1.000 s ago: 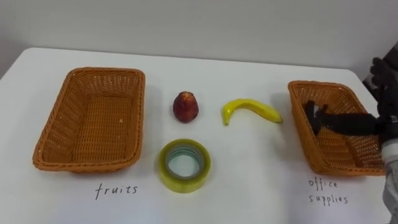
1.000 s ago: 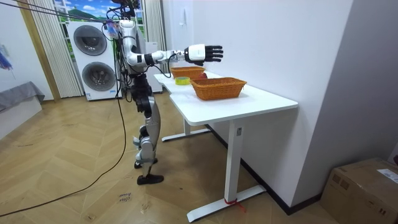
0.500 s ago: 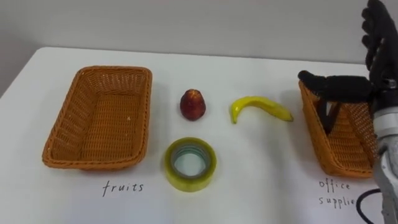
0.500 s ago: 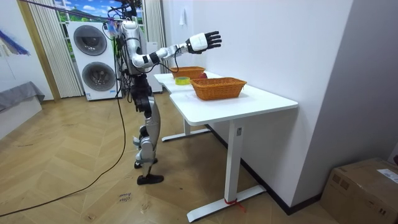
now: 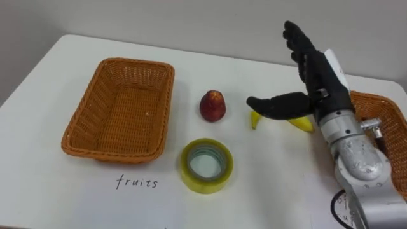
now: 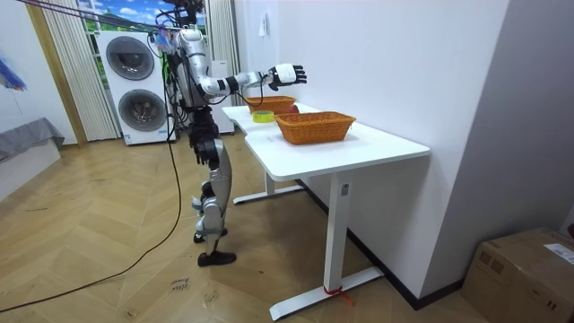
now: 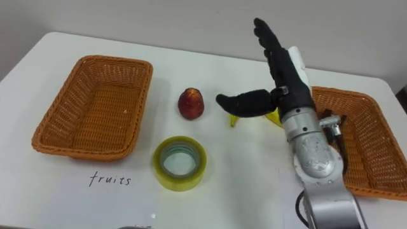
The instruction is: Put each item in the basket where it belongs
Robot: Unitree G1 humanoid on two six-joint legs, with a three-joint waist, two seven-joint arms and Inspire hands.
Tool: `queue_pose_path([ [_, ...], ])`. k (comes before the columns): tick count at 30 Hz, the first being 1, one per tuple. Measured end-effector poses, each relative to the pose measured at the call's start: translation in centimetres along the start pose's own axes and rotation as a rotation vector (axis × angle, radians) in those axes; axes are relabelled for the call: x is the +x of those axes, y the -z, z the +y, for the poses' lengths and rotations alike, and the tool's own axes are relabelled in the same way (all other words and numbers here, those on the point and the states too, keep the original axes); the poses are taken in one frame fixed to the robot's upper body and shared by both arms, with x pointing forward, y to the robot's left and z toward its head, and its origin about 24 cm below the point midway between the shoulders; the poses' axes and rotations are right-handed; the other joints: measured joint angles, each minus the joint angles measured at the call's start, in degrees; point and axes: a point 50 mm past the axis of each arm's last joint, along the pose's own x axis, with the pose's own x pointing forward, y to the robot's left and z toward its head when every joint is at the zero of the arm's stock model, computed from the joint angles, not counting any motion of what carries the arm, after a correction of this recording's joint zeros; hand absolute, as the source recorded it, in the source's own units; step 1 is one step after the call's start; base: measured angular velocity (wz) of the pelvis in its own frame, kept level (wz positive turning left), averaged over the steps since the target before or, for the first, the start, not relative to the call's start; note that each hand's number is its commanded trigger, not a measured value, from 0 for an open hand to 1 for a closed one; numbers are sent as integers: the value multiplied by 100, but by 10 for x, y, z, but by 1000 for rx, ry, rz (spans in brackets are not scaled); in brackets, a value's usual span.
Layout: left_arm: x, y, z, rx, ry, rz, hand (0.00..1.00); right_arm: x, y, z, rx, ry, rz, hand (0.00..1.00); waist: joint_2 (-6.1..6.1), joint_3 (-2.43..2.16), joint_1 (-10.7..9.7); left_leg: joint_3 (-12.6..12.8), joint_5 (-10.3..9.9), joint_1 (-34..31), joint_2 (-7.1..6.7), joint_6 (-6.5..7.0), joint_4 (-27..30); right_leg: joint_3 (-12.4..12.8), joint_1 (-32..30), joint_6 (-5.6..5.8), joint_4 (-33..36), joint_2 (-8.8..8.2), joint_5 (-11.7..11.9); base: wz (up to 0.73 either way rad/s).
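A white table point(image 5: 51, 191) stands against a pale wall in front of me. At its left sits an empty wicker basket point(image 5: 81, 114). To the right of it lie a red fruit point(image 5: 212, 105) and, nearer me, a roll of yellow tape point(image 5: 206, 165). Next lies the banana point(image 5: 301, 124), directly beneath my right hand point(image 5: 318, 76), which hovers with fingers straight and spread, thumb out leftward across the banana, gripping nothing. A second wicker basket point(image 5: 385, 105) sits farthest right.
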Motion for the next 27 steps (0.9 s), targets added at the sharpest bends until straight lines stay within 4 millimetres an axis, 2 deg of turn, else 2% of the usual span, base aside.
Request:
queue_pose_path([
  [4, 0, -5, -5, 13, 12, -8, 0, 0, -1, 18, -22, -75, 4, 0, 98, -34, 22, -75, 11, -55, -21, 4, 3, -73, -19, 0, -11, -14, 0, 9],
  [6, -1, -5, -6, 13, 14, -6, 0, 0, 3, 26, -22, -112, 20, 0, 119, -45, 96, -81, 18, -50, -26, 8, 6, -92, -18, 0, -11, -19, 0, 3],
  [9, -1, -10, -6, 9, 12, -23, 0, -1, 11, 37, -46, -182, 72, 0, 109, -53, 170, -92, 33, -45, -36, 15, 19, -112, -19, 1, -12, -31, 0, 0],
  [13, -1, -6, -5, 10, 12, -12, 0, -3, 21, 48, -49, -248, 119, 0, 103, -47, 191, -103, 38, 24, -49, 24, 10, -125, 49, 4, -11, -47, 1, 0],
  [21, -1, -7, -4, 12, 8, -5, 0, -4, 25, 55, -30, -298, 152, 0, 98, -39, 189, -125, 40, 21, -53, 22, -31, -141, 69, 9, -23, -43, 2, 1],
  [27, 0, -8, -2, 13, 4, 3, 0, -5, 25, 61, -31, -340, 156, 0, 28, -78, 195, -122, 41, -8, -57, 22, -27, -142, 75, 13, -94, -36, 5, 0],
])
